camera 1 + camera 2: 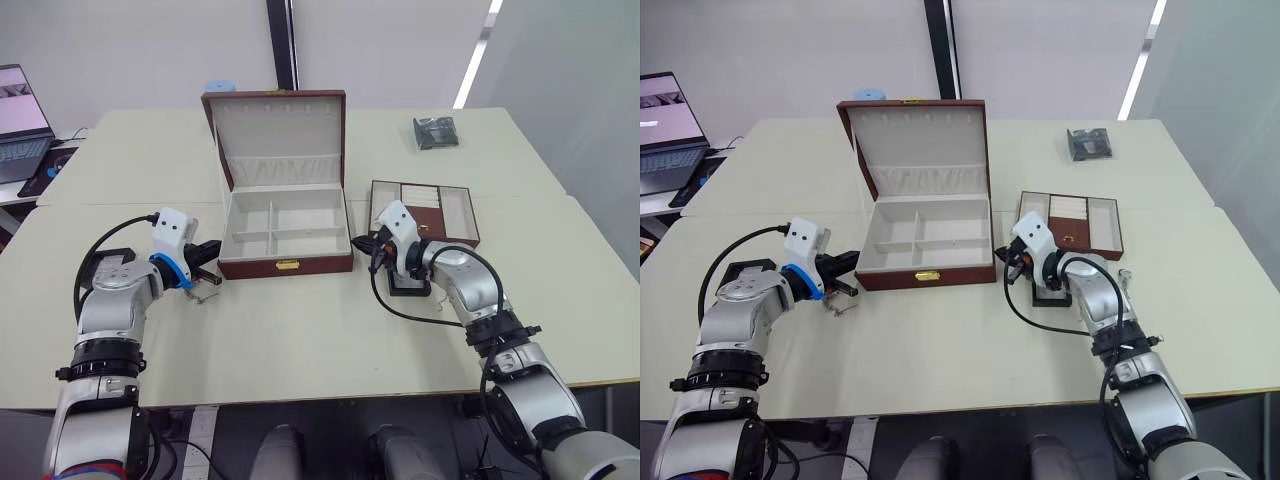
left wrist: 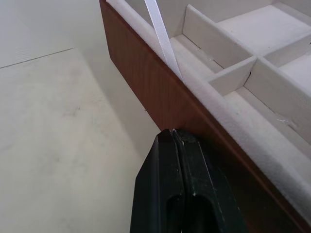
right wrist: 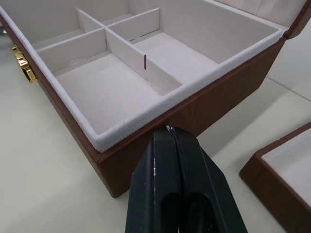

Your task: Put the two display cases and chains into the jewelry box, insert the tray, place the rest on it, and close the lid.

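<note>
Left gripper (image 2: 176,133): my fingers pressed together, empty, tips at the jewelry box's (image 1: 286,263) left wall.
Right gripper (image 3: 169,130): closed, empty, at its right corner.
Display case (image 1: 410,288): under my right forearm, nearer that arm.
Chain (image 1: 205,297): just below my left gripper.
Box: open, compartments bare.

Bright, even indoor light fills the scene, seemingly from overhead: a white strip glows beyond the jewelry box (image 1: 285,215), up to its right. Shadows stay soft; a faint one lies on the table (image 1: 300,330) just in front of the box, and its open lid (image 1: 277,130) shades the pocket beneath slightly. The cream lining looks pale, nearly washed out. In the wrist views the left gripper (image 2: 177,141) and right gripper (image 3: 170,138) are dark and slightly soft against the box wall.
</note>
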Robot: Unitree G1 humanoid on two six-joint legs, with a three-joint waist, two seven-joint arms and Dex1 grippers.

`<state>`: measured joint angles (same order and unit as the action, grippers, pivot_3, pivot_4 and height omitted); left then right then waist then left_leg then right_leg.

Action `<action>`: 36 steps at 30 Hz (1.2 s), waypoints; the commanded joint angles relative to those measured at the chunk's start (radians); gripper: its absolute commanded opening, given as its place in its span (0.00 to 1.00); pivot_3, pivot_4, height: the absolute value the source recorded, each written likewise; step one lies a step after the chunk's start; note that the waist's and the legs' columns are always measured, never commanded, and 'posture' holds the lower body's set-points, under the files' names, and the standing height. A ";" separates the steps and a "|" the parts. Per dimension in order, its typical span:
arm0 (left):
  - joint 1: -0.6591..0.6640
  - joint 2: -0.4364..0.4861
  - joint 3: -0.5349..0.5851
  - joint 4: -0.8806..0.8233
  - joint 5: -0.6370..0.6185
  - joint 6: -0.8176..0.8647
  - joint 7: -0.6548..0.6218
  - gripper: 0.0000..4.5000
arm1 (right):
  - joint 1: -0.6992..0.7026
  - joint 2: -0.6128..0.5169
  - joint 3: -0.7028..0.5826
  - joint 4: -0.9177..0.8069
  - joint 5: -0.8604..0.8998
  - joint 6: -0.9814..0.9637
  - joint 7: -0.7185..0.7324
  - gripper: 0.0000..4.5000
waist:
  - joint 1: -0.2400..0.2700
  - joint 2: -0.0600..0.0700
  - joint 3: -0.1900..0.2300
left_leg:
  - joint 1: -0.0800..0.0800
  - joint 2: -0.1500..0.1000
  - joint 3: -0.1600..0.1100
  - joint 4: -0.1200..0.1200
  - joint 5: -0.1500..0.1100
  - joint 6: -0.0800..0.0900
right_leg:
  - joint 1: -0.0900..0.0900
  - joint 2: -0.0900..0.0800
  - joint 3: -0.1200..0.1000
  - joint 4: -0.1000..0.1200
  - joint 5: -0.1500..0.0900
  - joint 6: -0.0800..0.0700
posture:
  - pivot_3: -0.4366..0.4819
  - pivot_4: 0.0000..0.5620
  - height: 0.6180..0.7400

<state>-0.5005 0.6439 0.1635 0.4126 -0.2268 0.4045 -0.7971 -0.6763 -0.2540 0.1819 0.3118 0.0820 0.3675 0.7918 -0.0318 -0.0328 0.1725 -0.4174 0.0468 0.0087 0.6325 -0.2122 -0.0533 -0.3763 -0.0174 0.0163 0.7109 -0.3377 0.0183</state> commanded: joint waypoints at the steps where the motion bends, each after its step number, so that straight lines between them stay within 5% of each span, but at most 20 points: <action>1: 0.032 -0.028 -0.058 -0.138 -0.054 0.043 -0.084 0.00 | 0.019 0.020 0.043 -0.123 0.047 0.027 0.063 0.01 | 0.000 0.000 0.000 | 0.000 0.000 0.000 0.000 0.000 0.000 | 0.000 0.000 0.000 0.000 0.000 0.000 | 0.48 0.27 1.00; 10: 0.139 -0.019 -0.050 -0.308 -0.086 0.137 -0.084 0.00 | 0.101 -0.012 0.041 -0.267 0.070 0.109 0.068 0.01 | 0.001 0.000 0.000 | 0.000 0.000 0.000 0.000 0.000 0.000 | 0.001 0.000 0.000 0.000 0.000 0.000 | 0.48 0.27 1.00; 36: 0.121 0.046 0.050 -0.213 -0.041 0.075 -0.013 0.00 | 0.132 -0.084 -0.052 -0.266 0.073 0.119 0.034 0.01 | 0.001 0.000 0.000 | 0.001 0.000 -0.001 0.000 0.000 0.000 | 0.001 0.000 0.000 0.000 0.000 0.000 | 0.48 0.27 1.00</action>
<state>-0.3658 0.6653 0.1848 0.2005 -0.2602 0.5069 -0.8109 -0.5488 -0.3274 0.1585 0.0832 0.1261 0.5054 0.8115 -0.0305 -0.0329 0.1725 -0.4169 0.0465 0.0077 0.6324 -0.2122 -0.0532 -0.3753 -0.0172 0.0159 0.7106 -0.3378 0.0184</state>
